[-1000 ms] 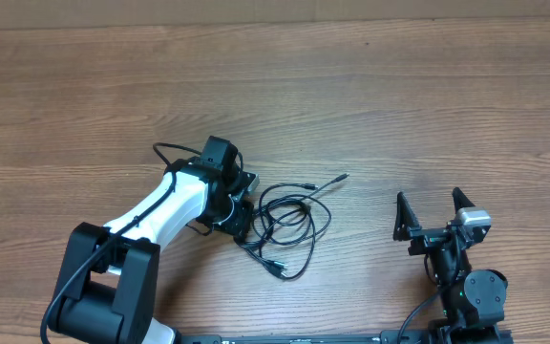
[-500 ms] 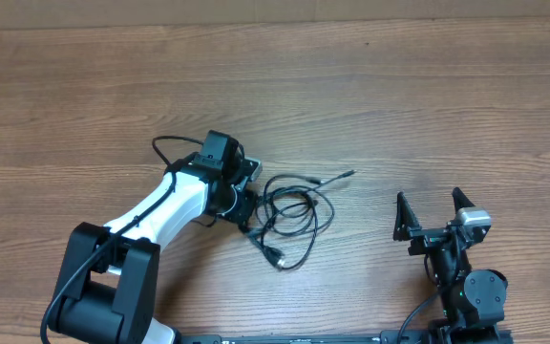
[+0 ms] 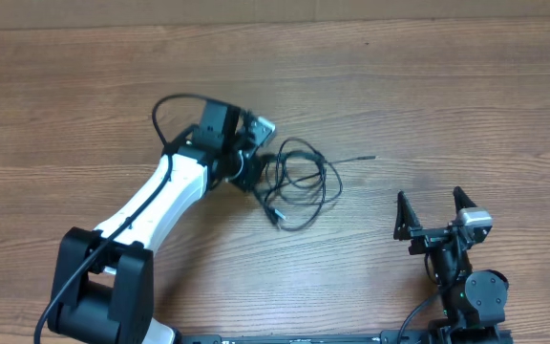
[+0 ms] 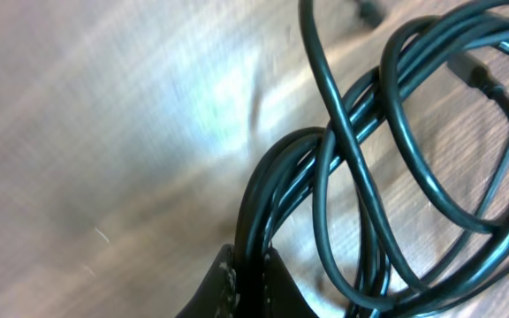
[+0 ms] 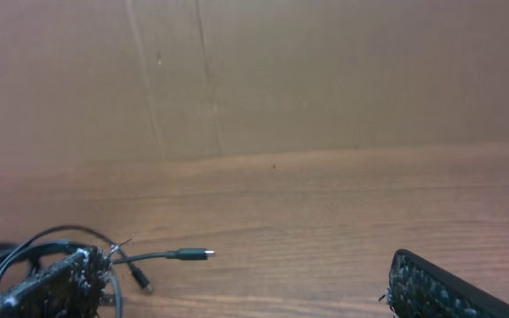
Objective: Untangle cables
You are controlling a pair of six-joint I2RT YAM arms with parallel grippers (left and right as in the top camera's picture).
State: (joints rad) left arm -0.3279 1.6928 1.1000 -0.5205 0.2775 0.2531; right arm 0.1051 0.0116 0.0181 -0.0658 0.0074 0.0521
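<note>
The cables (image 3: 299,182) are a tangle of thin black loops on the wooden table, with one plug end (image 3: 366,158) sticking out to the right and another plug (image 3: 277,218) at the lower left of the bundle. My left gripper (image 3: 254,170) is shut on several strands at the bundle's left edge. In the left wrist view the fingers (image 4: 250,283) pinch the strands (image 4: 281,190), and the other loops (image 4: 431,132) fan out to the right. My right gripper (image 3: 434,212) is open and empty at the table's near right. In the right wrist view a plug (image 5: 193,254) lies at the lower left.
A brown cardboard wall (image 5: 325,79) stands at the table's far edge. The left arm's own thicker black wire (image 3: 175,105) arcs above its wrist. The wooden table (image 3: 466,96) surrounds the bundle.
My left gripper has moved away from me and slightly right, dragging the cable bundle with it. The loops have shifted up the table. The right arm has not moved.
</note>
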